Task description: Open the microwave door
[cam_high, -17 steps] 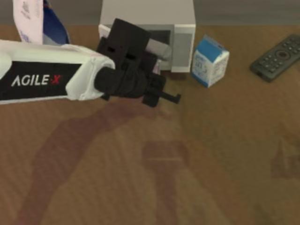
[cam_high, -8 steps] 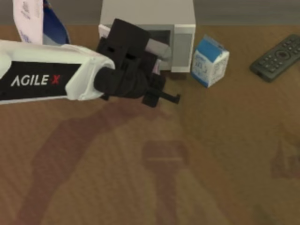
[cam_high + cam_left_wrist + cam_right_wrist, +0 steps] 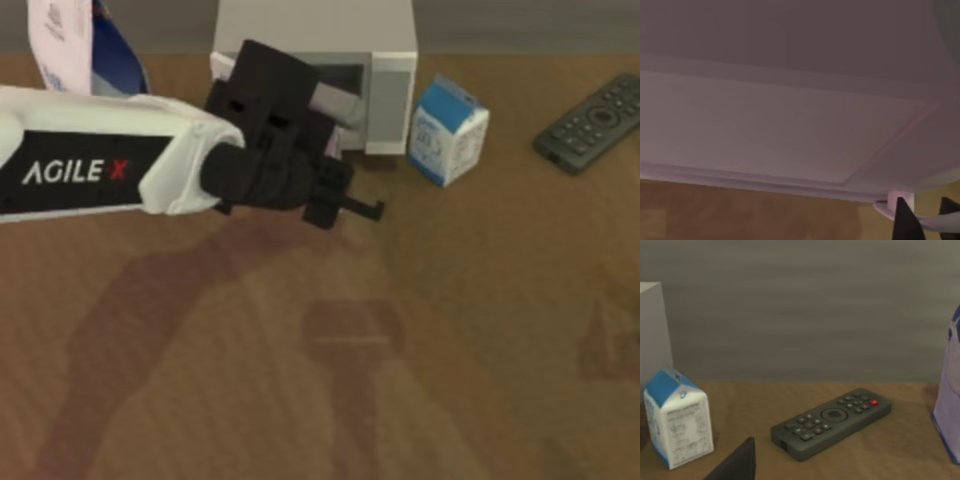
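The left gripper [image 3: 335, 165] reaches from the left to the front of the microwave [image 3: 330, 40] at the table's [image 3: 300, 380] far edge. Whether its claw grips anything cannot be told. The microwave door [image 3: 790, 125] faces the near side, long axis running left to right. A milk carton [image 3: 448, 130] and remote [image 3: 590, 122] lie to the right.

Brown table [image 3: 450, 350]: microwave [image 3: 330, 40] at far edge, milk carton [image 3: 448, 130] beside its right, remote [image 3: 590, 122] far right, blue-white bag [image 3: 85, 50] far left.
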Action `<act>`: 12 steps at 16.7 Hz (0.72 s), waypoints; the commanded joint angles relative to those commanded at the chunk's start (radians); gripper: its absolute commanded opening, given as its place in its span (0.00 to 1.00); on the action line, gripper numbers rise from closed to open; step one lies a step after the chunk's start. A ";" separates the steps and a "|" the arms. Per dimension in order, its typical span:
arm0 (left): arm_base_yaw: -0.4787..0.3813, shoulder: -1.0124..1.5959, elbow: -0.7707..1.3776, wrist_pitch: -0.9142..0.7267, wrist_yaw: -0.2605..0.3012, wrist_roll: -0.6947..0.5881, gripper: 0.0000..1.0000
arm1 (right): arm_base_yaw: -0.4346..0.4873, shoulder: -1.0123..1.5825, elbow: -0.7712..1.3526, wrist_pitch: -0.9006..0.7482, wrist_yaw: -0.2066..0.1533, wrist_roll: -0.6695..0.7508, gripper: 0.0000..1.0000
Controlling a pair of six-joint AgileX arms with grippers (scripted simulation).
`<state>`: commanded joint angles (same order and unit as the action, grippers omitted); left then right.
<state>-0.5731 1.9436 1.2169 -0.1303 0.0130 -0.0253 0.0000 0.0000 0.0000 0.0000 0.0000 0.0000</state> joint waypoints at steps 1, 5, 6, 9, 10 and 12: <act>0.000 0.000 0.000 0.000 0.000 0.000 0.00 | 0.000 0.000 0.000 0.000 0.000 0.000 1.00; 0.000 0.000 0.000 0.000 0.000 0.000 0.00 | 0.000 0.000 0.000 0.000 0.000 0.000 1.00; 0.000 0.000 0.000 0.000 0.000 0.000 0.00 | 0.000 0.000 0.000 0.000 0.000 0.000 1.00; -0.002 -0.003 -0.008 -0.001 0.017 0.007 0.00 | 0.000 0.000 0.000 0.000 0.000 0.000 1.00; 0.003 -0.008 -0.014 0.001 0.024 0.019 0.00 | 0.000 0.000 0.000 0.000 0.000 0.000 1.00; 0.013 -0.021 -0.024 0.007 0.040 0.041 0.00 | 0.000 0.000 0.000 0.000 0.000 0.000 1.00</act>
<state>-0.5597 1.9226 1.1931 -0.1230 0.0530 0.0159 0.0000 0.0000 0.0000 0.0000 0.0000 0.0000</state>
